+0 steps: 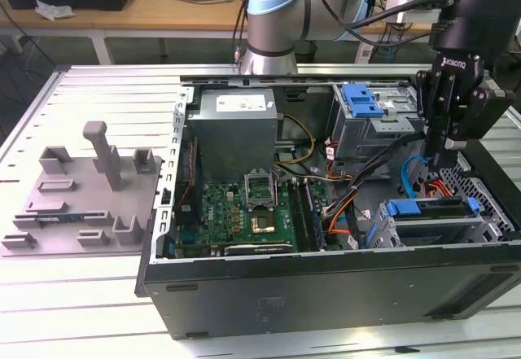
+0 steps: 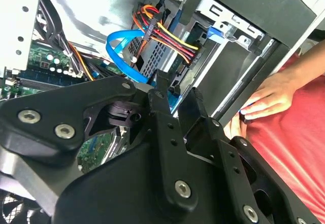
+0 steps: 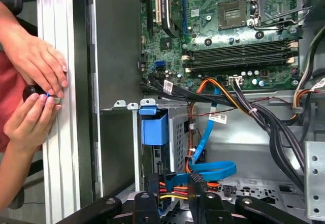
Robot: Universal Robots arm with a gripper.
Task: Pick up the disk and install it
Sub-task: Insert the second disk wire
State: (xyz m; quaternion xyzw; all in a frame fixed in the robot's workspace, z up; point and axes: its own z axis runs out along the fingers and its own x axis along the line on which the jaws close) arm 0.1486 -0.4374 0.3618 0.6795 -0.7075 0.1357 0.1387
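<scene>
One black computer case (image 1: 326, 282), lid off, lying on a ribbed metal table (image 1: 106, 90). Inside, in the exterior view: one flat green circuit board (image 1: 244, 212) at 7 o'clock, one plain grey metal box (image 1: 236, 131) at 11 o'clock, and two perforated steel drive cages on the 3 o'clock side. Upper cage (image 1: 370, 135) topped by one blue plastic caddy (image 1: 362, 98). Lower cage (image 1: 488, 212) showing two blue plastic tabs.

One grey moulded plastic fixture (image 1: 85, 192) with upright pegs at 9 o'clock of the case.

One flat blue ribbon cable (image 3: 210, 170), looped, beside one bundle of red, yellow and black wires (image 2: 170, 38).

One black metal claw (image 1: 437, 157), with two straight fingers (image 3: 152, 186) held a little apart, gripping nothing.

Disk (image 1: 431, 211) slotted edge-on in the lower cage, blue frame at its ends, at 6 o'clock of the claw, near but apart from the fingertips.

Two hands, (image 3: 38, 64) and (image 3: 30, 120), resting on the table edge outside the case wall, pinching one small dark object (image 3: 31, 92); red shirt (image 2: 299, 148) behind.
</scene>
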